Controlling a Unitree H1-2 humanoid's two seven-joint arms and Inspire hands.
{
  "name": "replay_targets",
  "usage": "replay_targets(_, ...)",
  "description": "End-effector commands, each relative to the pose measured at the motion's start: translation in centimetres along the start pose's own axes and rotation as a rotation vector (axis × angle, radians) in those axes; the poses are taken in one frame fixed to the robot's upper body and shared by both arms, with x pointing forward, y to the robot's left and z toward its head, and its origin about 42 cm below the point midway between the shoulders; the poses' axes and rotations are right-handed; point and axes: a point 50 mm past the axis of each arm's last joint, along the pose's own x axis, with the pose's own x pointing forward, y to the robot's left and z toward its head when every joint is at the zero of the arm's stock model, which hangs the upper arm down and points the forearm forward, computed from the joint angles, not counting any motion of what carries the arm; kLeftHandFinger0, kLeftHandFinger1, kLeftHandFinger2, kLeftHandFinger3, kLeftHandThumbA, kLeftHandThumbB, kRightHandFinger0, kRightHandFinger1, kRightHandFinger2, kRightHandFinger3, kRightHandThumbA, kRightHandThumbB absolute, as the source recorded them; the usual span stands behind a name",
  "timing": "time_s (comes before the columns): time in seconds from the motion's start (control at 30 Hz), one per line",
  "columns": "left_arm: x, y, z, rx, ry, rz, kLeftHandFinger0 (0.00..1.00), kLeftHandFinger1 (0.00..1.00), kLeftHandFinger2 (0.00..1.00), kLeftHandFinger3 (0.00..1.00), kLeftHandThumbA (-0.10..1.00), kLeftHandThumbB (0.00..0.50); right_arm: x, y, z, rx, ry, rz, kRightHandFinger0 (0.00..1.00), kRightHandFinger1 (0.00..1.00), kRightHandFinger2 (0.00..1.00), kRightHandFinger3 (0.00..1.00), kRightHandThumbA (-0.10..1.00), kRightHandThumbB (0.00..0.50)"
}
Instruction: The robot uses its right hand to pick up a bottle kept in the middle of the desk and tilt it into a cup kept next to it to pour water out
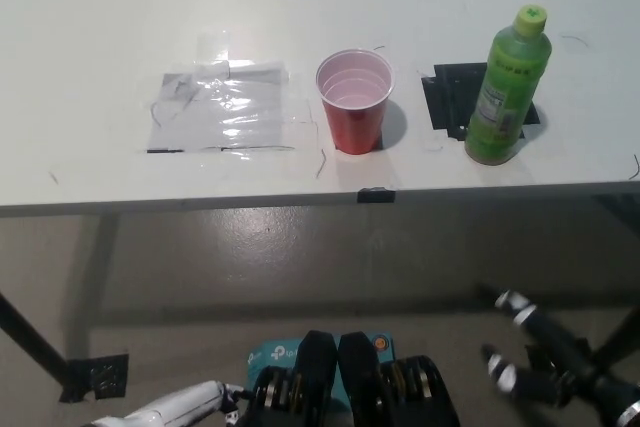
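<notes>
**Long reach to a tall bottle, with the cup close by**

Nearest, below the counter edge, the black right hand (530,347) hangs low at the lower right, fingers spread and holding nothing. It is blurred, so its exact pose is hard to read. The white left hand (185,407) rests at the bottom left; only a sliver shows, and I cannot tell whether it is spread or closed.

Further out, on the white counter (90,37), the red cup (354,100) stands upright near the front edge, seemingly empty. Just right of it, apart from it, the green bottle (509,84) stands upright on a patch of black tape (450,92), cap on.

Risks, as I judge them:
- The hand must rise past the counter edge; clipping it would spoil the approach.
- The bottle is tall and narrow, so a glancing touch could topple it.
- The light cup could be knocked over during the tilt.
- With the cap on, little may pour.
</notes>
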Motion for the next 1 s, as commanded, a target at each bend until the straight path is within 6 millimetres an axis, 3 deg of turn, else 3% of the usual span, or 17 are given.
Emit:
replay_targets(0.0,-0.7,0.0,0.4,0.032,0.048,-0.04,1.0,1.0,1.0,1.0,0.21,0.21,-0.5,-3.5,2.8,0.068,-0.106,-0.223,1.0,1.0,1.0,1.0,0.42,0.257)
replay_targets(0.03,-0.7,0.1,0.4,0.033,0.051,-0.04,1.0,1.0,1.0,1.0,0.21,0.215,-0.5,-4.2,3.3,0.058,-0.107,-0.25,1.0,1.0,1.0,1.0,0.5,0.277)
replay_targets(0.1,-0.7,0.1,0.5,0.024,0.052,-0.036,1.0,1.0,1.0,1.0,0.2,0.223,-0.4,-5.2,4.1,0.044,-0.122,-0.292,1.0,1.0,1.0,1.0,0.55,0.3)
replay_targets(0.13,-0.7,0.0,0.5,0.013,0.054,-0.034,1.0,1.0,1.0,1.0,0.19,0.222,-0.1,-6.5,5.1,0.024,-0.136,-0.333,1.0,1.0,1.0,1.0,0.62,0.339)
replay_targets(0.23,-0.8,0.1,0.5,0.006,0.056,-0.034,1.0,1.0,1.0,1.0,0.24,0.203,0.5,-8.2,6.2,0.055,-0.164,-0.398,1.0,1.0,1.0,1.0,0.61,0.391)
replay_targets(0.33,-0.8,0.1,0.4,0.001,0.061,-0.033,1.0,1.0,1.0,1.0,0.29,0.202,1.8,-10.1,7.0,0.11,-0.183,-0.493,1.0,1.0,1.0,1.0,0.58,0.395)
replay_targets(0.47,-0.8,0.1,0.3,-0.006,0.062,-0.034,1.0,1.0,1.0,1.0,0.28,0.195,3.3,-11.8,7.1,0.177,-0.179,-0.553,1.0,1.0,1.0,1.0,0.7,0.437)
replay_targets(0.5,-0.8,0.1,0.4,-0.003,0.063,-0.034,1.0,1.0,1.0,1.0,0.28,0.195,3.7,-12.1,7.1,0.185,-0.175,-0.558,1.0,1.0,1.0,1.0,0.75,0.48)
replay_targets(0.53,-0.8,0.1,0.4,-0.002,0.064,-0.034,1.0,1.0,1.0,1.0,0.29,0.195,4.1,-12.4,7.1,0.2,-0.171,-0.559,1.0,1.0,1.0,1.0,0.79,0.49)
replay_targets(0.57,-0.9,0.2,0.4,-0.001,0.065,-0.036,1.0,1.0,1.0,1.0,0.29,0.194,4.4,-12.6,7.0,0.214,-0.17,-0.556,1.0,1.0,1.0,1.0,0.79,0.491)
replay_targets(0.6,-0.8,0.2,0.3,-0.005,0.065,-0.033,1.0,1.0,1.0,1.0,0.29,0.202,5.1,-13.0,7.0,0.198,-0.159,-0.519,1.0,1.0,1.0,1.0,0.89,0.5)
replay_targets(0.7,-0.8,0.1,0.2,-0.004,0.071,-0.035,1.0,1.0,1.0,1.0,0.32,0.209,6.5,-14.0,7.0,0.148,-0.124,-0.458,1.0,1.0,1.0,1.0,0.97,0.5)
replay_targets(0.97,-0.9,0.2,0.4,-0.008,0.078,-0.035,1.0,1.0,1.0,1.0,0.29,0.203,10.8,-14.8,6.9,0.182,-0.035,-0.424,1.0,1.0,1.0,1.0,0.97,0.5)
